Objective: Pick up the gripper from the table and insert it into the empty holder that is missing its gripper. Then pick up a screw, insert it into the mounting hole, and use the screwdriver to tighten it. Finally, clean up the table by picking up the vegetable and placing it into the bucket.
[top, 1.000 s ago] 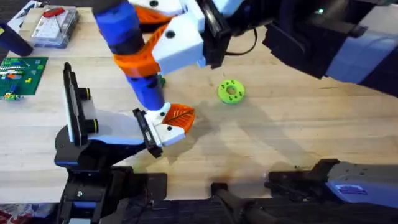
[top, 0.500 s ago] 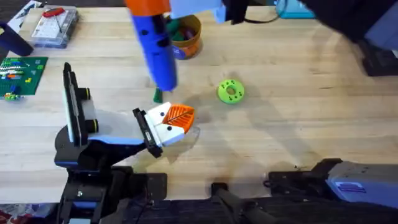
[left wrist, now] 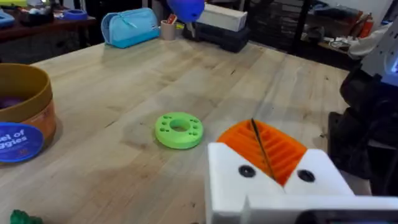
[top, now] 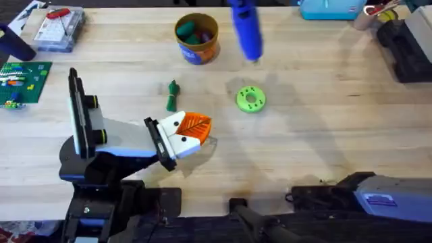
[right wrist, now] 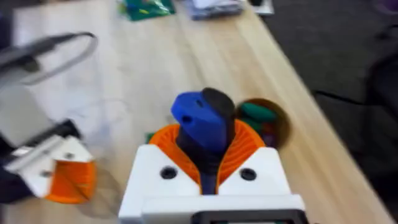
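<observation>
Over the far side of the table, right of the bucket, the right gripper now carries the screwdriver clamped in its orange pads, lifted away from the holder it hung over a second ago. Tightening looks finished. The vegetable lies on bare planks near the bucket, so cleanup remains. The left gripper is closed on nothing. A blue pouch sits at the far edge

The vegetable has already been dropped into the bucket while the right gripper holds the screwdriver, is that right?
Not quite: in the overhead view the vegetable lies on the table, beside the bucket. The right gripper does hold the screwdriver.
</observation>
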### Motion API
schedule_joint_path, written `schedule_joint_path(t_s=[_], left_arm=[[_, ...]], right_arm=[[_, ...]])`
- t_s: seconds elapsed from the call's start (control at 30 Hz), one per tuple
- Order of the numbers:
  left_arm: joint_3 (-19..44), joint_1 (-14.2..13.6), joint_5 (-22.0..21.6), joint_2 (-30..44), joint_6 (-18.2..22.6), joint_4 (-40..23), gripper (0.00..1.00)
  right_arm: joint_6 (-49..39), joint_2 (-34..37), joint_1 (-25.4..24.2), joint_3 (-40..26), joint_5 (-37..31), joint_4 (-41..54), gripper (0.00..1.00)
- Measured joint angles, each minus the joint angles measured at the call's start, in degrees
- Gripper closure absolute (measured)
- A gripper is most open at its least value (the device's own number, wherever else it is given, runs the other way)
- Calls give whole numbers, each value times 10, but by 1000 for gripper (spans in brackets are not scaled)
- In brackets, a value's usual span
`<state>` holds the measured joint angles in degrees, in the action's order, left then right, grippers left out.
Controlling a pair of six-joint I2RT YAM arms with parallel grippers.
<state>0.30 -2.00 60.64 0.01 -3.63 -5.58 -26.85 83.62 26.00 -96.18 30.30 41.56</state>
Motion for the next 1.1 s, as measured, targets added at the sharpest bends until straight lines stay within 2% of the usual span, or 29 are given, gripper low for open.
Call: schedule_joint_path(t_s=[0.23,0.37,0.57,0.77,0.93,1.1], left_arm=[[0,0,0,0,0,0,981],[0,0,0,0,0,0,981],[0,0,0,0,0,0,981],[0,0,0,0,0,0,981],[0,0,0,0,0,0,981],[0,0,0,0,0,0,981]], right_arm=[[-75,2,-4,-6,-202,92,921],[-88,19,-7,-8,-271,139,923],[-111,77,-18,-8,-322,152,923],[-129,147,-70,-8,-384,151,922],[-198,202,-124,-8,-411,174,922],[-266,239,-149,-7,-422,184,921]])
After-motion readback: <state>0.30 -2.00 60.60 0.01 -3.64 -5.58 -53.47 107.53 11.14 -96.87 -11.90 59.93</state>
